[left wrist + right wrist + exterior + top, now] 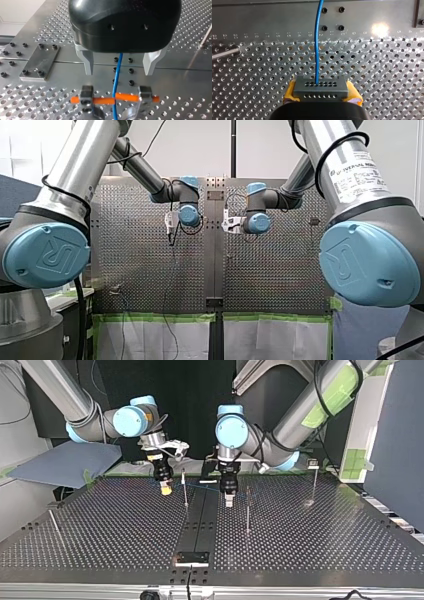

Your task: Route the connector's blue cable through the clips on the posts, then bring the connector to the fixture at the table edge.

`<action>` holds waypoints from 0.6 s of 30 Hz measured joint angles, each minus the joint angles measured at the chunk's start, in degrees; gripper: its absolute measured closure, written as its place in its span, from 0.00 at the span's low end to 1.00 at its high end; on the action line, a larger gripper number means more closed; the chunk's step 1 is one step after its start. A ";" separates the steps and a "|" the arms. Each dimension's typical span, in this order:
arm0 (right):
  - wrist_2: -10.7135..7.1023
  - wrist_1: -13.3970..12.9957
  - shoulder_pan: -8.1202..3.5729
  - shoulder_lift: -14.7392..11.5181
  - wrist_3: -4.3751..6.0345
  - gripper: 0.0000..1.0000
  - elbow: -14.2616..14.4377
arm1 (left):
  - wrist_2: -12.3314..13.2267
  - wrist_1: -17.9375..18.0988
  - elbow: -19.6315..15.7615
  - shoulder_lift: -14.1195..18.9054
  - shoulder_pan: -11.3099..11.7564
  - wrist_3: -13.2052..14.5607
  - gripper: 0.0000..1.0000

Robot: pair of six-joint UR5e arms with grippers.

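Yellow pads (290, 93) of my right gripper (321, 98) squeezing the grey connector (320, 88) tight, one pad on each side, in the right wrist view. Thin blue cable (317, 50) coming out of a hole in the connector and running straight ahead over the holey metal table (387, 75). Thin metal rod (224, 53) off to one side, well apart from the cable.

Next, the left wrist view. Wide open, my left gripper (118, 72): two pale fingers (88, 65) far apart, pinching nothing. Same blue cable going down the middle of the gap, touching neither finger. Ahead of the fingers, an orange bar (102, 100) between two small metal blocks (86, 96), crossed by the cable; over or under, hard to tell. Flat plate (40, 62) with screws off to the side.

Then the top view, from across the table. At the left, my right gripper, yellow at its tip, low over the table. Near the middle, my left gripper, also low. One thin post (185, 489) between the two grippers, a second post (247, 510) just beside my left gripper, a third post (314, 485) well off to the right. Dark fixture (192, 558) at the near edge in the middle, well apart from both grippers and from the connector.

Last, the front view. Both grippers side by side over the far half of the table, one on each side of the middle seam (215, 270), near but not touching.
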 joint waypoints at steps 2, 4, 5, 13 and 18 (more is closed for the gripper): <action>0.00 0.10 0.09 0.00 0.00 1.00 0.00 | 0.13 0.00 0.13 0.00 0.25 -0.08 0.02; 0.00 0.17 0.18 -0.01 0.00 1.00 0.00 | 0.27 -0.04 0.22 -0.01 0.51 -0.13 0.02; 0.00 0.18 0.21 0.00 0.00 1.00 0.00 | 0.37 -0.10 0.26 0.01 0.66 -0.14 0.02; 0.00 0.30 0.28 0.00 0.13 1.00 0.00 | 1.01 -0.54 0.30 0.01 0.94 -0.04 0.02; 0.00 0.61 0.07 0.00 0.09 1.00 0.00 | 1.14 -0.48 0.29 0.03 0.43 0.33 0.21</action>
